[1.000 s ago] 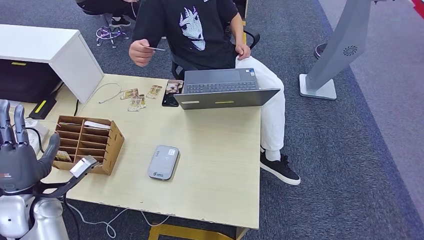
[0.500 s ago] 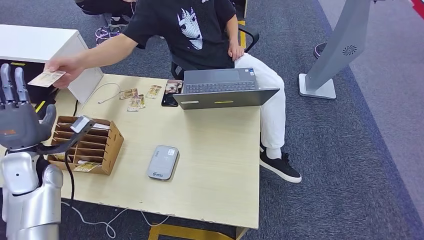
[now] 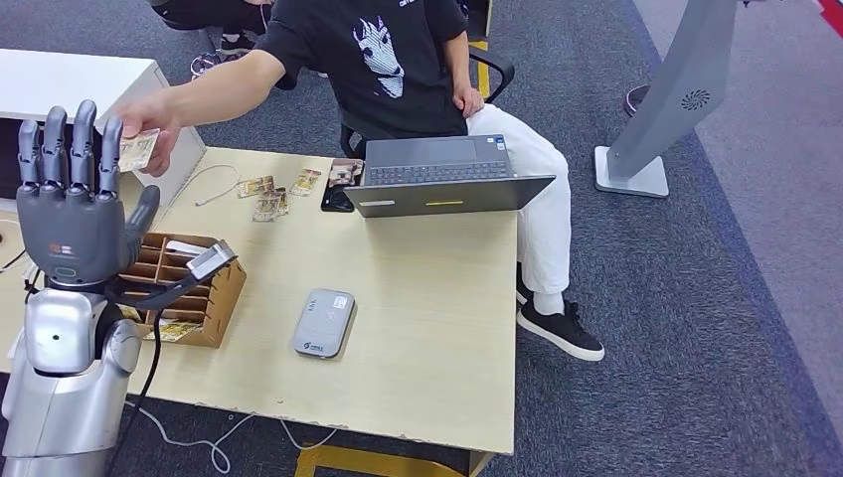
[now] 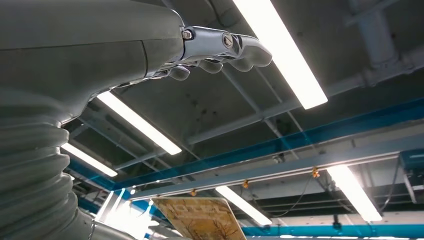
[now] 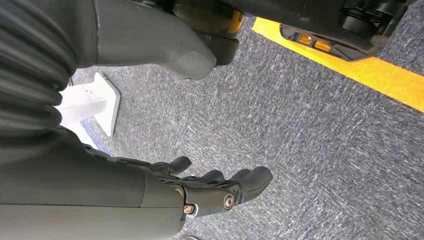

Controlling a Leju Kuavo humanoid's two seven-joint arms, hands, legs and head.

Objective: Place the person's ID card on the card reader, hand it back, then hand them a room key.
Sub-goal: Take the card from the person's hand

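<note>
I have the left hand (image 3: 75, 214) raised, palm out and fingers spread, holding nothing, so the person can slip the ID card (image 3: 137, 150) into it; their hand (image 3: 149, 119) holds the card right at my fingertips (image 3: 109, 139). The card reader (image 3: 325, 322) lies flat on the tabletop (image 3: 418, 298), well apart from that hand, ready for the card. My right hand (image 5: 220, 187) hangs over the floor, fingers loose and empty.

grey carpet floor (image 3: 696, 328); wooden table (image 3: 427, 298); ceiling strip lights (image 4: 280, 50)
</note>
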